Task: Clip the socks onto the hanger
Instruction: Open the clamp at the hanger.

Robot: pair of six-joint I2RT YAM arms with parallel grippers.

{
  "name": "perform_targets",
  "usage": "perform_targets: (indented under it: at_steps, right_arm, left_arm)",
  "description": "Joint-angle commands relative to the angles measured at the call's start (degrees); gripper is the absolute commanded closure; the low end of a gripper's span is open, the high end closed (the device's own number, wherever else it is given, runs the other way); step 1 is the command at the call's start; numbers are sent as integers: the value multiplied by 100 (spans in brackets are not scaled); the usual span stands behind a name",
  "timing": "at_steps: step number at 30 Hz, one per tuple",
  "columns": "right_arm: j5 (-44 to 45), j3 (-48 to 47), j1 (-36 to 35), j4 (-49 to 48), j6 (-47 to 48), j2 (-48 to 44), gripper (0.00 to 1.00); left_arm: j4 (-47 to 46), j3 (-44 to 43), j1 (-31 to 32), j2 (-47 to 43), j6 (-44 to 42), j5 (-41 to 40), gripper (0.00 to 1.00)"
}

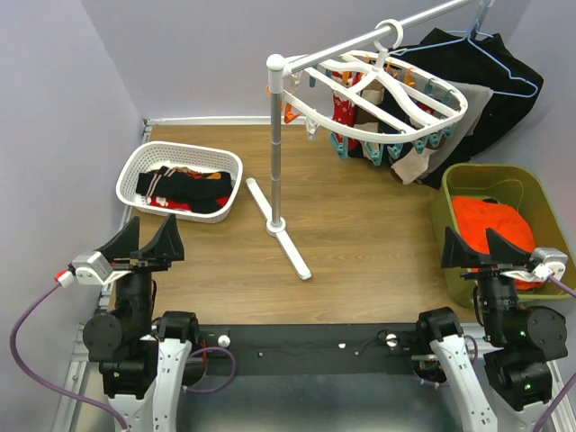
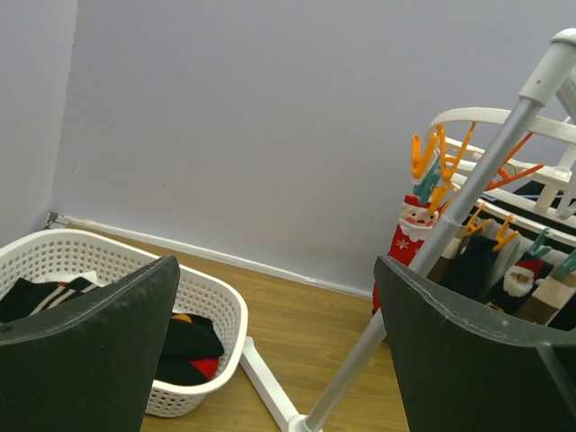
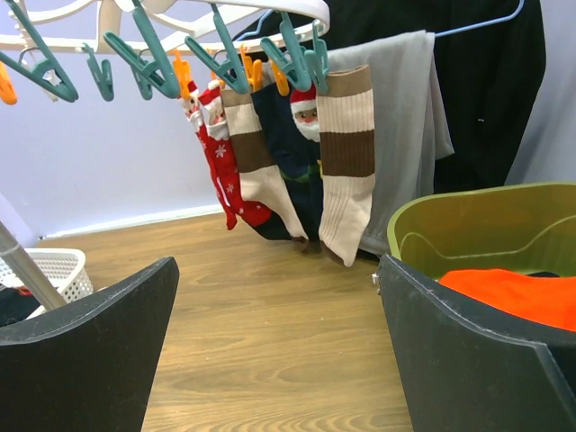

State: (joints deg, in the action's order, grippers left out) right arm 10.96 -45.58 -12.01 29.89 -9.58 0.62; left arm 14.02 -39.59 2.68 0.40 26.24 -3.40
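Bright, even light; soft shadows, sharp focus throughout.

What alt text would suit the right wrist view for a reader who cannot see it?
Several socks, red Santa-patterned, dark and brown-striped, hang clipped to the white hanger above a wooden tabletop. The right gripper stands open at the bottom edge, an olive bin with orange cloth at right.

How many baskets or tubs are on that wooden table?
2. A white lattice basket, holding socks, sits far left; an olive-green tub, holding orange cloth, sits at the right edge. None seems hidden.
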Motion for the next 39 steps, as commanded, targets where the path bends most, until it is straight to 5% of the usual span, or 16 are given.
perform_targets:
  at_steps: [1,12,25,28,35,39]
  right_arm:
    - [-103,-30,-38,114,36,70,0]
    - [-243,111,-29,-18,-219,114,0]
    - [-419,260,-144,-212,-219,70,0]
    - [-437,225,-152,-220,-105,96,0]
    - [-964,-283,-144,-502,-9,736,0]
    - [-1953,-1109,-152,-169,500,1999,0]
  left_arm:
    - [21,-4,-39,-94,478,-266,2]
    - [-532,-13,-39,1478,1023,-302,2]
    - [644,-1997,-39,5659,1383,-759,2]
    - [743,-2280,4,6259,1410,-321,2]
    - [567,-2211,1144,6297,1252,-626,2]
    - [470,-1930,1822,5893,1138,-803,2]
